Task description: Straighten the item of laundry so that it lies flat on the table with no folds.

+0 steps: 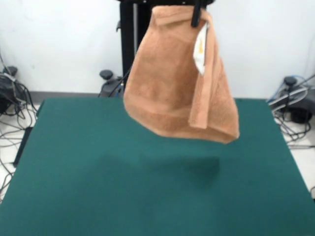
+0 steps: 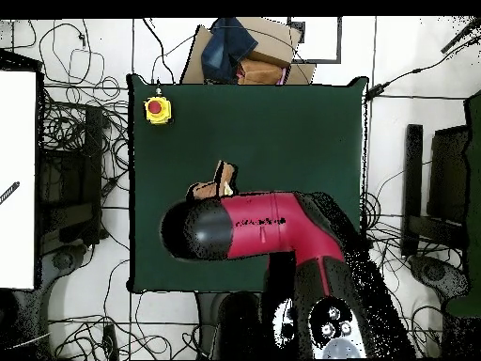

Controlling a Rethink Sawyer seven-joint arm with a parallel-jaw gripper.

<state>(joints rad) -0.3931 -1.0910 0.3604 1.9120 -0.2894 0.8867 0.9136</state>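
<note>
The item of laundry [image 1: 172, 83], a peach-orange terry towel, hangs bunched in the air with long vertical folds. Its lower edge is clear of the table [image 1: 74, 177], and its shadow lies on the green top below. A white tag [image 1: 201, 49] shows near the towel's top right. At the upper edge of the front view my gripper [image 1: 197, 14] is shut on the towel's top; only a dark finger shows. From overhead, the red and black arm [image 2: 272, 230] covers the gripper, and a small piece of the towel [image 2: 216, 183] pokes out beside it over the table [image 2: 282, 122].
A yellow box with a red button [image 2: 158, 110] sits on one table corner. A cardboard box with dark blue cloth [image 2: 246, 52] lies just past the table edge. Cables and stands [image 1: 295, 105] ring the table on the floor.
</note>
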